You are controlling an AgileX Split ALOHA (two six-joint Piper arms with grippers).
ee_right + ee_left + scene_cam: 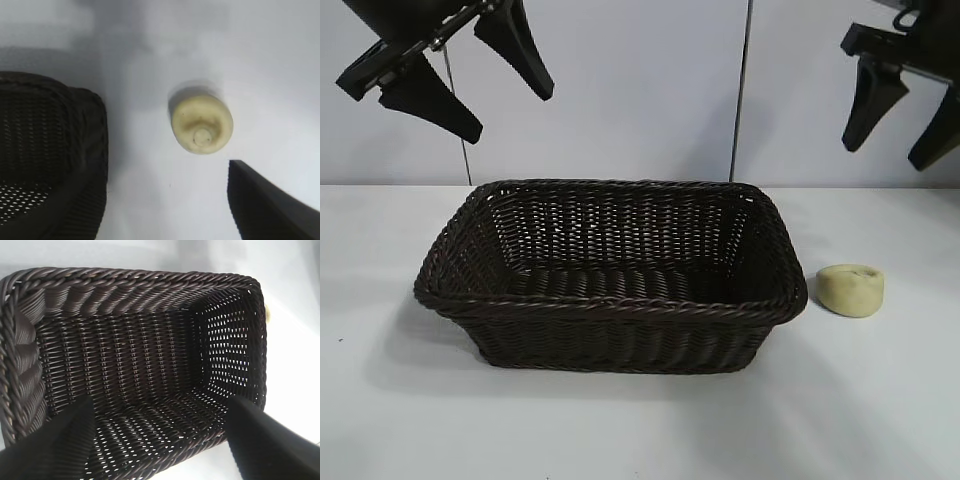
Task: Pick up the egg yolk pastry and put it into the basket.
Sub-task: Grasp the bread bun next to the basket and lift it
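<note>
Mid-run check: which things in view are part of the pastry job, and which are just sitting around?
In the job:
- egg yolk pastry, on the table right of the basket
- basket, nothing in it
- right gripper, open, above the pastry

Not in the job:
- left gripper, open, over the basket's left end
- white table

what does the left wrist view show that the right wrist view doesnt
Only the left wrist view shows the basket's whole bare woven inside, framed by the open left gripper. Only the right wrist view shows the egg yolk pastry fully, on the white table, with both right fingers. Both show the basket's corner nearest the pastry.
</note>
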